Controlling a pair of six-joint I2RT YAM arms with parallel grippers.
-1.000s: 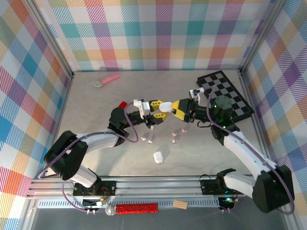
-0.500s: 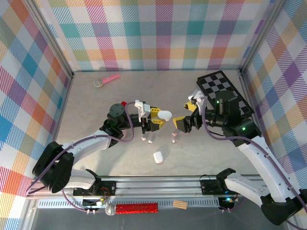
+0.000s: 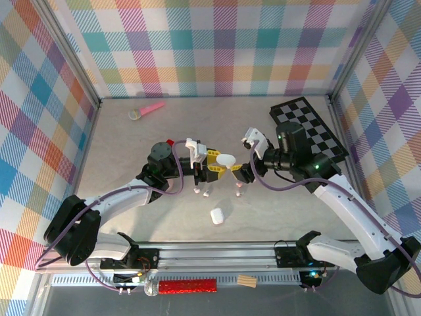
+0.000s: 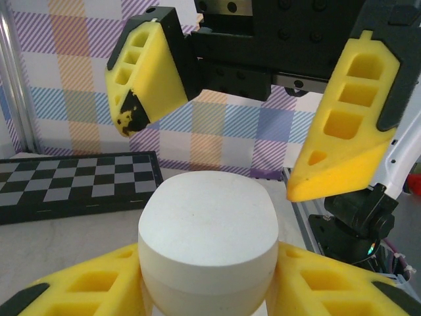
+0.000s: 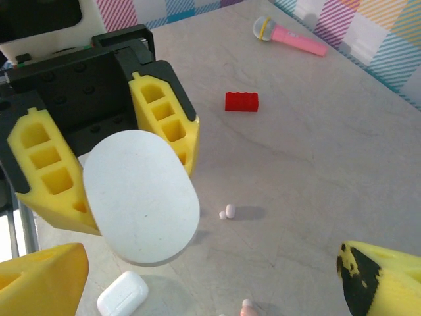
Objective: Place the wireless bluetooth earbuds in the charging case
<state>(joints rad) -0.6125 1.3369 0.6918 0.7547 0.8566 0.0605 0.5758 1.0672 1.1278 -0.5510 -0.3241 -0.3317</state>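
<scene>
My left gripper (image 3: 217, 162) is shut on a white pebble-shaped charging case (image 3: 226, 160), held above the table with its lid closed. In the left wrist view the case (image 4: 207, 230) sits between my yellow fingers (image 4: 79, 283). My right gripper (image 3: 245, 157) faces it, open wide, one finger on each side of the case's far end and touching nothing; its fingers (image 4: 342, 131) show beyond the case. Tiny earbuds lie on the table below: white ones (image 3: 197, 191) (image 3: 206, 193) and pinkish ones (image 3: 238, 192). The right wrist view shows the case (image 5: 141, 197), a white earbud (image 5: 227, 211) and a pink one (image 5: 246, 305).
A second white case (image 3: 217, 215) (image 5: 123, 295) lies on the table nearer the arm bases. A checkerboard (image 3: 316, 131) lies at the back right, a pink toy microphone (image 3: 148, 109) at the back left, and a red brick (image 5: 241, 101) behind the left wrist.
My right gripper let go of the case, opened wide, drew back to the right, then swung in again around the case's end. The left gripper kept its hold on the case.
</scene>
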